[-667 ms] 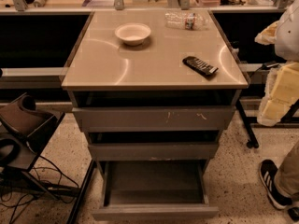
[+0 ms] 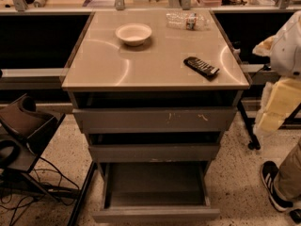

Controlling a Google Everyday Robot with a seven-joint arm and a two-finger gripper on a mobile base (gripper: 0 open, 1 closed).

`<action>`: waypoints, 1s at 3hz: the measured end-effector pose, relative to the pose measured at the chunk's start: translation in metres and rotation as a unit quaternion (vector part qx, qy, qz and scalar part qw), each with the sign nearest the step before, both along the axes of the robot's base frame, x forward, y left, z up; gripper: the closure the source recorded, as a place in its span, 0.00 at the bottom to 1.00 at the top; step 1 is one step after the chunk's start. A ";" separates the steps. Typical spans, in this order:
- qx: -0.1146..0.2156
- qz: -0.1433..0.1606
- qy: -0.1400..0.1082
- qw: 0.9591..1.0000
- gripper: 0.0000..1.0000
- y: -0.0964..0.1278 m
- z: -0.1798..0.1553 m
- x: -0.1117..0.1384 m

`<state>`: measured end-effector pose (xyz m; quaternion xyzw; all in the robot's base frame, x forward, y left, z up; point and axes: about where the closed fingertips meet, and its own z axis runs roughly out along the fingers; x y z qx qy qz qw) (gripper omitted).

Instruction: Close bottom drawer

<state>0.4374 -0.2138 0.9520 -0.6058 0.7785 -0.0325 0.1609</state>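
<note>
The bottom drawer point(image 2: 155, 214) stands pulled out toward the camera, lowest under the counter point(image 2: 155, 65), its front running left to right. The tool point(image 2: 278, 102) hangs right of the counter; it is open.

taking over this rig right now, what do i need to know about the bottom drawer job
tool: at the right edge of the camera view, beside the counter; nothing touches the cabinet.
bottom drawer: pulled far out, its plain front well forward of the middle drawer above it.
Done: nothing that shows; the drawer is open.
Left: bring the tool to the plain front and push straight in until it is shut.
Watch: a person's shoe is on the floor to the right of the drawer, apart from it.
</note>
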 end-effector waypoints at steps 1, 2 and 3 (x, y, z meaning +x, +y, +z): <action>0.014 0.021 0.000 1.000 0.00 0.017 -0.055 -0.006; 0.044 0.037 0.033 0.998 0.00 0.036 -0.154 -0.011; 0.072 0.022 0.100 0.992 0.00 0.043 -0.287 -0.026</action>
